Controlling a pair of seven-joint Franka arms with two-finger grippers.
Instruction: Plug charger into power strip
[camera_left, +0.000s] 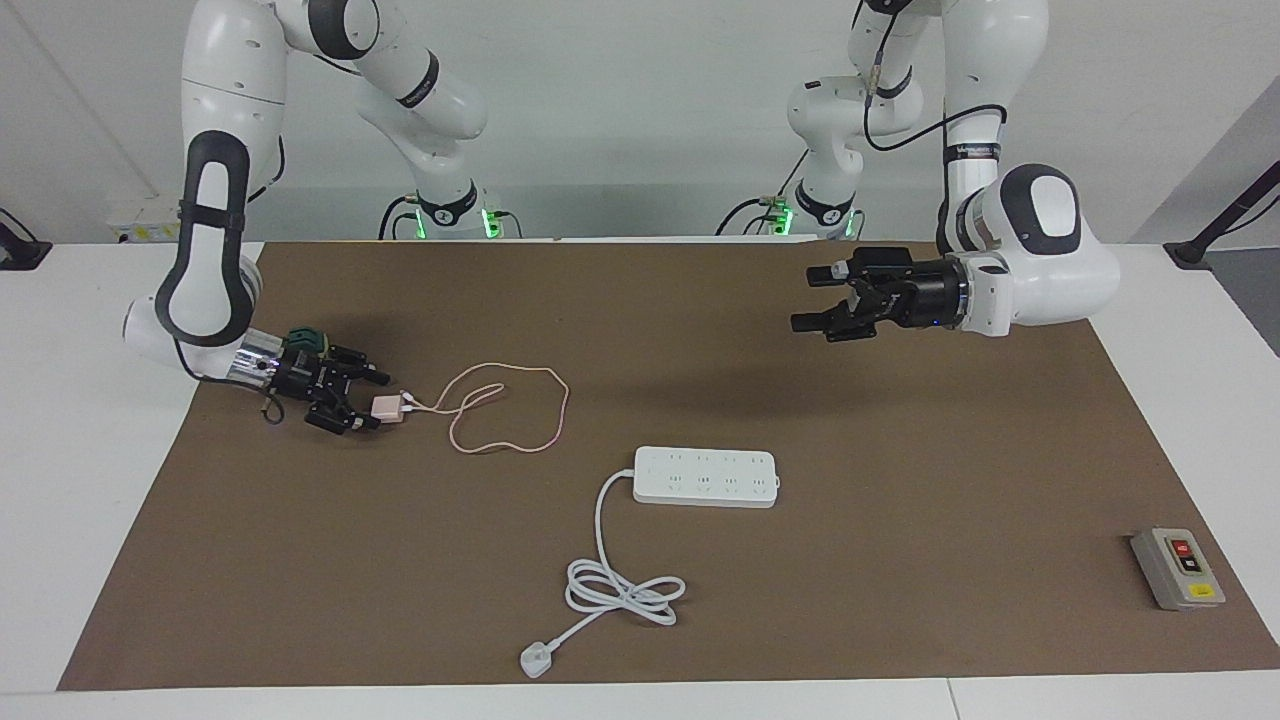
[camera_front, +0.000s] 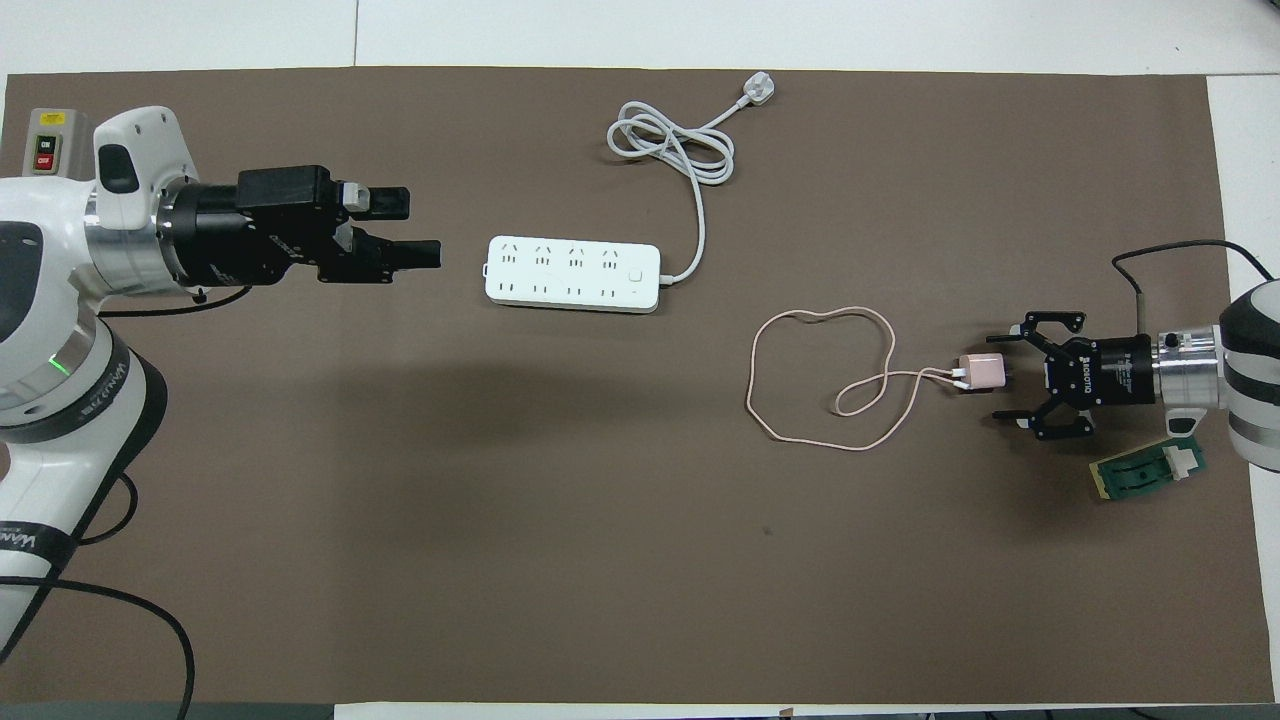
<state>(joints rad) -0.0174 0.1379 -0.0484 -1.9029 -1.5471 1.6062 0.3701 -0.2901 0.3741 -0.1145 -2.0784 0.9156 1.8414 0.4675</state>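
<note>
The right hand (camera_left: 372, 398) is low over the counter (camera_left: 900, 560) at the right arm's end, its fingers spread wide on either side of the charger (camera_left: 386, 407); the fingers look apart from the pink cube, so the hand is released and grips nothing. The charger lies on the brown mat, and its thin pink cable (camera_left: 520, 415) runs from it in a loose loop toward the middle of the counter. The power strip (camera_left: 706, 476) lies flat near the middle, farther from the robots than the charger, sockets facing up, well apart from the cable loop. Its thick white cord (camera_left: 610, 560) curls away into a small coil and ends in a white plug (camera_left: 537, 660) near the counter's edge farthest from the robots. The left hand (camera_left: 820, 298) hangs in the air over bare mat toward the left arm's end, fingers parted and holding nothing; that arm is moving. A grey switch box (camera_left: 1178, 568) sits at the left arm's end.
</note>
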